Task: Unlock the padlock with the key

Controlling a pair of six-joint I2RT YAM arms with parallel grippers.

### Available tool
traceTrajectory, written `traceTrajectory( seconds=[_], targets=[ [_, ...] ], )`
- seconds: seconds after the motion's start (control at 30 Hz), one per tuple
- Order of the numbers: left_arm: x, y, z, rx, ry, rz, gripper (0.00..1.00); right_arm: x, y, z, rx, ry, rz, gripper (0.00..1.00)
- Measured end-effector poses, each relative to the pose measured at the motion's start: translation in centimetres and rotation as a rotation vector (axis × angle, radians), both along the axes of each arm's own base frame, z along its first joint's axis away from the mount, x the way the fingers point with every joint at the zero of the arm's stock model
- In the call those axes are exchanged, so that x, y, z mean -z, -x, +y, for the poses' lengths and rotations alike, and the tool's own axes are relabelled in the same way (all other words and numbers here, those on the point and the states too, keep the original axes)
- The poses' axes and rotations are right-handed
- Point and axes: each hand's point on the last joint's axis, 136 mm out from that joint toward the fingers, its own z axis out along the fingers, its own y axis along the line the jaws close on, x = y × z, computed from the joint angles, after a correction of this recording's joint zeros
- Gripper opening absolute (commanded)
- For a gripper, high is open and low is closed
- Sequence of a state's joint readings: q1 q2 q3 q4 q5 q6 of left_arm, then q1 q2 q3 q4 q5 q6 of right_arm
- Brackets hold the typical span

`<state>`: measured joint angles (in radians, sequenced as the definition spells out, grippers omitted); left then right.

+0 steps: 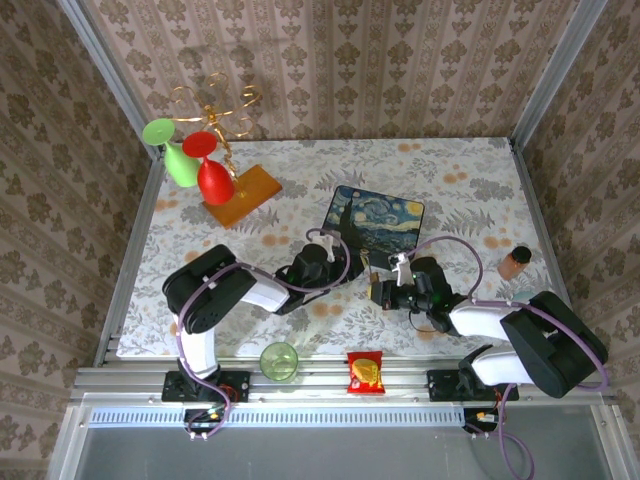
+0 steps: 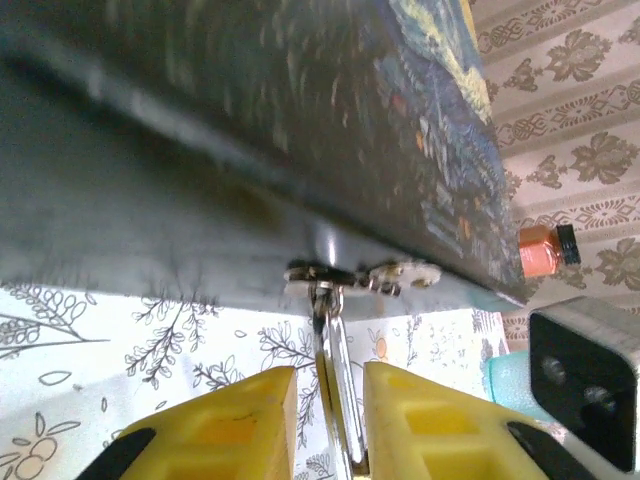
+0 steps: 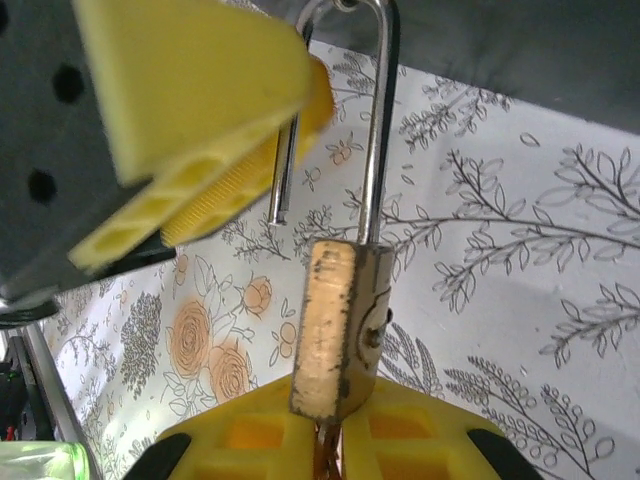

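The padlock point(image 3: 330, 330) hangs by its shackle point(image 3: 378, 130) from the metal clasp point(image 2: 360, 275) on the near edge of the painted box point(image 1: 378, 222), close to the middle of the desk point(image 1: 450, 190). Its body is a small flat block of brass, scuffed and dulled along the edge. The shackle is a thin, polished silvery U, and its short leg stands free of the body, so the lock is open.

The right fingers point(image 3: 250, 430), blocks of yellow ribbed plastic with hollow cells, stand close together under the lock's lower end. A thin brownish sliver between them looks like the key point(image 3: 322, 460), and they grip it.

The left fingers point(image 2: 240, 415), of the same yellow plastic, sit narrow on either side of the shackle just below the clasp. They do not pinch it.

The box lid carries a swirling night sky in dark blue and yellow paint, and its side is plain dark grey. The desk cloth is white, printed with grey sprigs and orange flowers. A small orange bottle point(image 2: 540, 252) with a black cap stands to the right of the box
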<state>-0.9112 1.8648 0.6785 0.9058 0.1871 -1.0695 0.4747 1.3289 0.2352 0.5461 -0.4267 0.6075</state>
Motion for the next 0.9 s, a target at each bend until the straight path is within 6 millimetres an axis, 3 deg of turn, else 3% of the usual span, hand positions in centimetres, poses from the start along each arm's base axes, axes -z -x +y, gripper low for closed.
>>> traceTrajectory(
  seconds=[0.27, 0.53, 0.73, 0.9],
  targets=[
    [0.5, -0.7, -0.3, 0.024, -0.053, -0.007, 0.20, 1.1, 0.0, -0.8, 0.027, -0.008, 0.055, 0.14],
    [1.5, -0.4, -0.5, 0.037, -0.073, 0.000, 0.21, 1.5, -0.1, -1.5, 0.060, 0.012, 0.082, 0.38],
    [1.5, -0.3, -0.5, 0.039, -0.072, 0.000, 0.21, 0.8, -0.8, -4.1, 0.208, 0.105, 0.064, 0.44],
    [1.5, -0.2, -0.3, 0.038, -0.065, -0.006, 0.24, -0.2, -1.5, -4.8, 0.243, 0.137, 0.020, 0.46]
  ],
)
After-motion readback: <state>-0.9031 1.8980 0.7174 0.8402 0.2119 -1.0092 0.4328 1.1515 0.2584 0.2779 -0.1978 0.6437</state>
